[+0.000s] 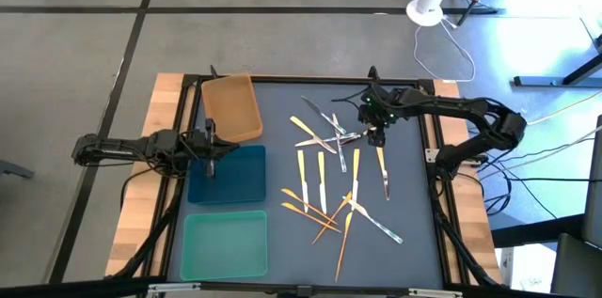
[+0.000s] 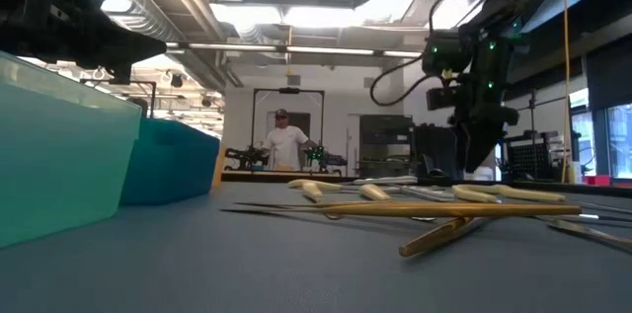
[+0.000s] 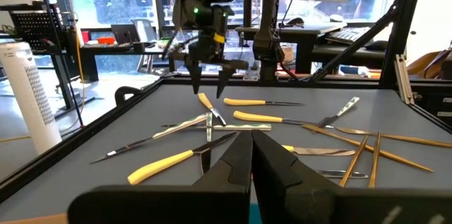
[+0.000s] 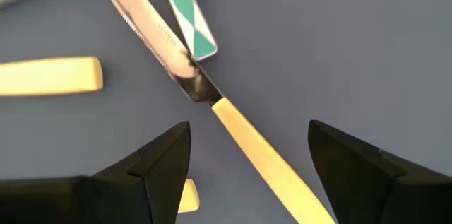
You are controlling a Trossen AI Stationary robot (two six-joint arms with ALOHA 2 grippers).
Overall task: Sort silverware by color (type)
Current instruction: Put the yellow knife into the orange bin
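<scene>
1. No brand, label or readable writing shows on the utensils, trays or arms; the only marking is a teal-and-white diamond pattern on some handles in the right wrist view.
2. The silverware lies scattered on the right half of the dark mat: yellow-handled pieces, all-silver pieces and orange-gold ones, several crossing each other.
3. The right gripper hangs over the far end of that scatter, jaws wide apart, holding nothing. Between its fingers lies a yellow-handled knife, flat on the mat.
4. The left gripper sits above the far edge of the blue tray, jaws pressed together and empty.
5. Three trays line the mat's left side: the brown tray farthest back, the blue one in the middle, the teal tray nearest the front.
6. Open mat remains along the right rail beside the utensils, and at the front right corner.
7. A black frame borders the mat, with wooden table edge outside it.
8. In the room beyond, a person stands well back.
</scene>
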